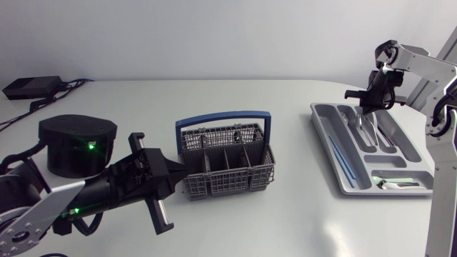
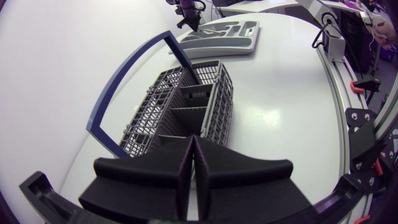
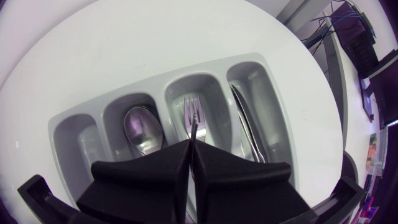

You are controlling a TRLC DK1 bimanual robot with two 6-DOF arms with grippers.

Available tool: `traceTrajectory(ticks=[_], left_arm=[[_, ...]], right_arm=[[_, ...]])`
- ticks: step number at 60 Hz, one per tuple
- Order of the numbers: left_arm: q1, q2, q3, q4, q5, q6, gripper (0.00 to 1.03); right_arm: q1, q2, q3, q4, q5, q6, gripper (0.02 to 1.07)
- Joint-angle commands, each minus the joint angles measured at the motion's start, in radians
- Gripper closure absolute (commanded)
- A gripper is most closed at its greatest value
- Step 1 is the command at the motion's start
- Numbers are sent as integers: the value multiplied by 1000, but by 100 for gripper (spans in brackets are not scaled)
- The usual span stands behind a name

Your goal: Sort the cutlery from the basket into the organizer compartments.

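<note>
Presently: apparent fork pick-up, drop hazard over the organizer.
Organizer (image 1: 323, 139), grey, well apart from the basket at the right arm's side, with a spoon (image 3: 142, 129) in one slot, knives (image 3: 247, 127) in another, and forks between them. Basket (image 1: 225, 178), grey mesh with a blue handle, mid-table, no cutlery showing in it. Left gripper (image 2: 191, 146), fingers pressed together on nothing, at the basket's end wall, contact not discernible; any advance would likely shove the basket. Right gripper (image 3: 191, 144), above the organizer's far end, apparently clamped on a fork (image 3: 193, 112) by the handle, tines hanging over the fork slot. Risk, as judged: letting go this high could make the fork bounce, straddle a divider, or tip into the spoon slot, since the slot walls are narrow.
</note>
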Motion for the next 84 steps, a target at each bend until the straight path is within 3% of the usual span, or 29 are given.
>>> traceTrajectory(ticks=[1, 28, 32, 38, 50, 55, 66, 84], left_arm=[[-2, -11, -31, 4, -5, 5, 100], [-7, -20, -28, -3, -5, 2, 100], [-7, -23, -28, -8, -5, 2, 100], [-7, -25, -26, -11, -5, 2, 100], [-9, -29, -23, -19, -5, 0, 100], [-7, -35, -22, -23, -5, 0, 100], [-10, -40, -20, -31, -5, 0, 100], [-13, -54, -11, -49, -7, -1, 100]], right_arm=[[2, 63, 62, -25, 12, 38, 102], [-7, 230, 312, -146, 12, 52, 101], [-9, 256, 367, -187, 12, 54, 89], [-9, 275, 419, -233, 9, 52, 80], [-10, 278, 476, -287, 9, 49, 79], [-10, 310, 576, -355, 9, 50, 78], [-4, 258, 530, -387, -1, 50, 56], [14, 41, 301, -401, -70, 27, 56]])
